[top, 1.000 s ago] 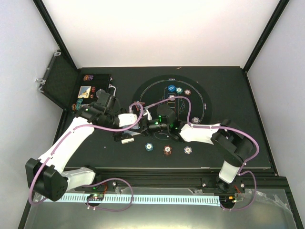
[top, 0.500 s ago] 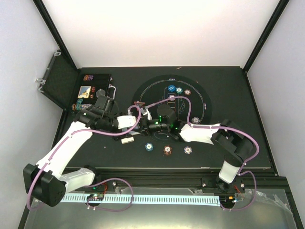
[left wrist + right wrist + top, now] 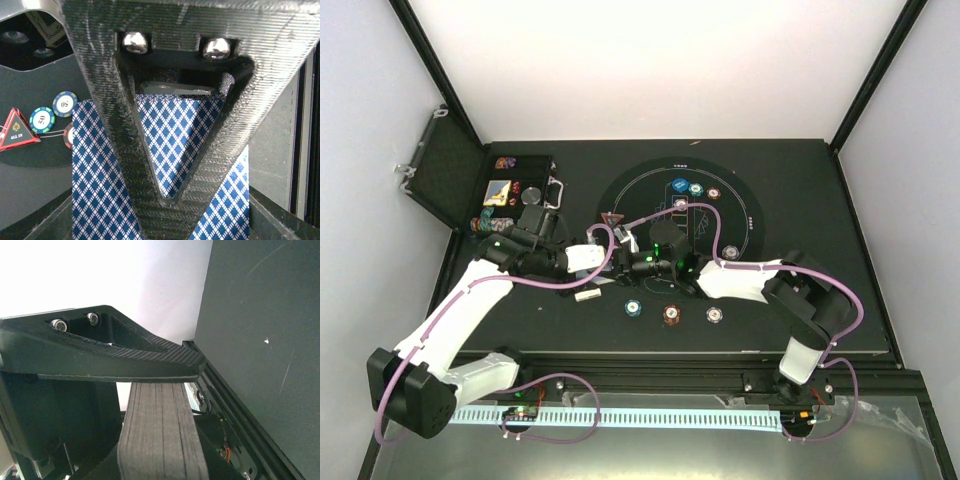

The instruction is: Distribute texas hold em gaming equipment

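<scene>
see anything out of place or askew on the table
One small pale card lies alone and tilted just off the round mat's left edge, away from the chips. The left gripper pinches a deck of blue-backed cards. Nothing looks spilled or damaged.

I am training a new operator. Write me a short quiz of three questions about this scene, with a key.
1. True or false: a blue-patterned deck of cards sits between the left jaws.
2. The red triangle reads: A) ALL IN, B) DEALER, C) FOLD.
3. How many chips lie along the near edge of the mat?
Key: 1 true; 2 A; 3 three.
</scene>
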You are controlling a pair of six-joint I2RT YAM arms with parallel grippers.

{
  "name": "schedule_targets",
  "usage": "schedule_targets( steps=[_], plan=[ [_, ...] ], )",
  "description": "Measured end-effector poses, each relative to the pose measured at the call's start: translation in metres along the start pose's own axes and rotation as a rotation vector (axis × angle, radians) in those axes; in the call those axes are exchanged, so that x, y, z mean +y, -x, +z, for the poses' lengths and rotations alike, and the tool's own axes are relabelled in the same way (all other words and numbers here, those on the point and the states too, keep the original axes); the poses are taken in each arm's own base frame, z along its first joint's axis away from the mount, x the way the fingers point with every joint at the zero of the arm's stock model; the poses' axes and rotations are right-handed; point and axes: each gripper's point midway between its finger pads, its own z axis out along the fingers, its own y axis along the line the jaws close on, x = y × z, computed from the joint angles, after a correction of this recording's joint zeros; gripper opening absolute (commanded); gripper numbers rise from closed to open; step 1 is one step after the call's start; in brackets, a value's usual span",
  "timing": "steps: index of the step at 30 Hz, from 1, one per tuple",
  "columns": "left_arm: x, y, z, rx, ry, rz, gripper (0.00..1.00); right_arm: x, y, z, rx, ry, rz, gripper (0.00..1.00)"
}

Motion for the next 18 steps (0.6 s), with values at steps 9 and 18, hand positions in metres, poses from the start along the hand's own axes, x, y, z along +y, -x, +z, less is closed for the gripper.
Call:
schedule_targets(
  steps=[9, 18],
  plan=[
    [0.0004, -0.0016, 0.0052, -0.018, 0.010, -0.003, 0.42, -0.0031, -0.0010, -0.0004, 0.000, -0.006, 0.007, 0.11],
    [0.0006, -0.0024, 0.0072, -0.022, 0.012, -0.018, 0.10, -0.0059, -0.0016, -0.0010, -0.002, -0.011, 0.010, 0.19]
  ],
)
